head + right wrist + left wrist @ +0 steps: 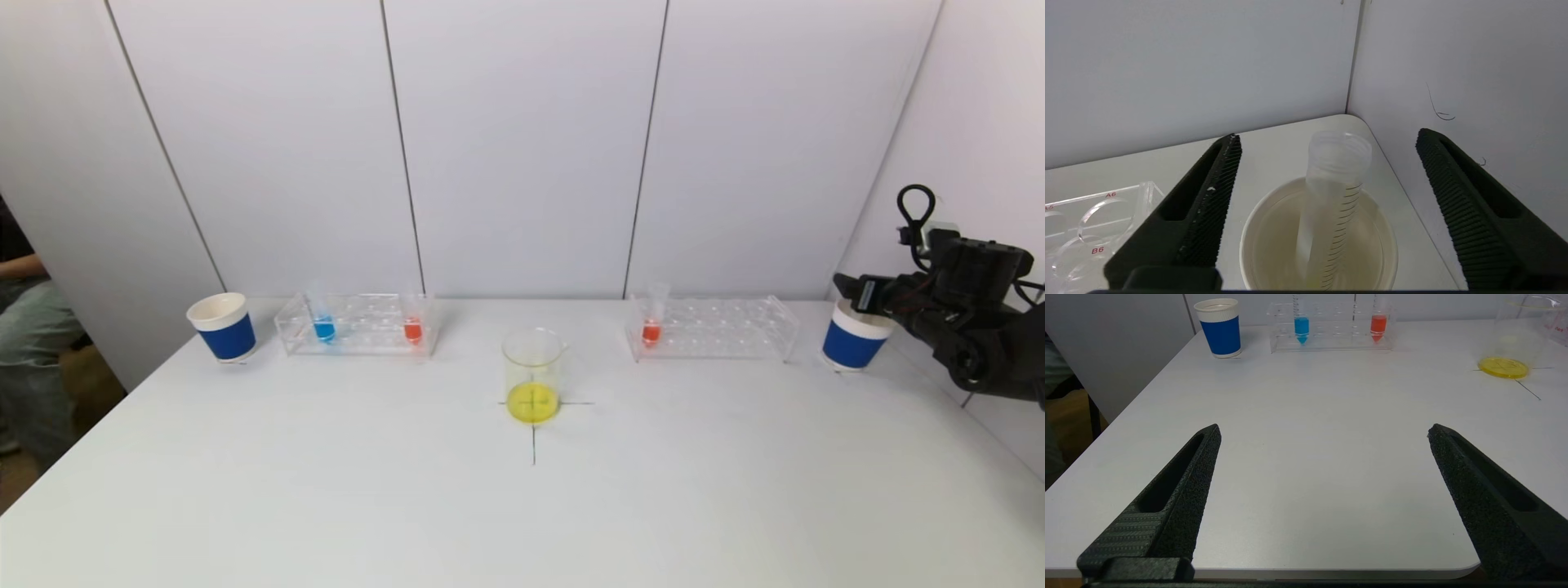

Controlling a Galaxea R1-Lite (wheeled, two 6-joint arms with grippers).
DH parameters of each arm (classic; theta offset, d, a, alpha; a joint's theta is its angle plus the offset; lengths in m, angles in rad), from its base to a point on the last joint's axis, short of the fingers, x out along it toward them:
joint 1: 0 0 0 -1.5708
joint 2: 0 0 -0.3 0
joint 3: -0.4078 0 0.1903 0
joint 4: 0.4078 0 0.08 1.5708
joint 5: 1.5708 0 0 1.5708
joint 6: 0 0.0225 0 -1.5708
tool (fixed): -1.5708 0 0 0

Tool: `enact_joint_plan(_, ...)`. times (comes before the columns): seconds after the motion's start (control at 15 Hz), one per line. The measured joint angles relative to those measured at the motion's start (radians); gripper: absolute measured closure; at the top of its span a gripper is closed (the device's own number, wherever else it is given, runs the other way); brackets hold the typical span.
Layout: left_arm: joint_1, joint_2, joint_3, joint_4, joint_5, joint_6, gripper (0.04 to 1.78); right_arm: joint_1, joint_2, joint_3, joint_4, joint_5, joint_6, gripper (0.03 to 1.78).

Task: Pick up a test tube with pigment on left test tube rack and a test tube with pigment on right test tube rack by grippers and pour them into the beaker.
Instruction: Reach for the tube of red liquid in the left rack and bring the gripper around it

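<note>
The glass beaker [533, 376] holds yellow liquid at the table's middle. The left rack [359, 327] holds a blue tube [324, 328] and a red tube [413, 329]. The right rack [718, 327] holds a red tube [651, 331]. My right gripper [845, 287] is open above the right blue cup [853, 343]. In the right wrist view an empty clear tube [1337, 183] stands tilted in that cup [1249, 232], between the spread fingers [1216, 196] and touching neither. My left gripper [1325, 428] is open and empty above the table's near left edge, out of the head view.
A second blue cup [222, 327] stands left of the left rack. White walls close the back and right side, close to the right arm. A black cross [534, 441] marks the beaker's spot. A seated person [24, 327] is at the far left.
</note>
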Motion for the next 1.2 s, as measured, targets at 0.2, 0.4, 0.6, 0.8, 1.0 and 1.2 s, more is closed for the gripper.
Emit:
enact_joint_plan(0.2,0.000,0.000,0.000,0.000,0.000,0.000,0.05,0.000,-0.002,0.001,0.000,0.000,0.000,0.04)
enact_joint_plan(0.4,0.000,0.000,0.000,0.000,0.000,0.000,0.05,0.000,-0.004,0.002,0.001,0.000,0.000,0.04)
enact_joint_plan(0.6,0.000,0.000,0.000,0.000,0.000,0.000,0.05,0.001,-0.018,0.018,0.000,0.002,-0.001,0.04)
enact_joint_plan(0.8,0.000,0.000,0.000,0.000,0.000,0.000,0.05,0.013,-0.072,0.057,0.000,0.007,-0.001,0.04)
enact_joint_plan(1.0,0.000,0.000,0.000,0.000,0.000,0.000,0.05,0.056,-0.173,0.134,0.000,0.008,0.000,0.04)
enact_joint_plan(1.2,0.000,0.000,0.000,0.000,0.000,0.000,0.05,0.130,-0.294,0.234,-0.008,0.002,0.006,0.04)
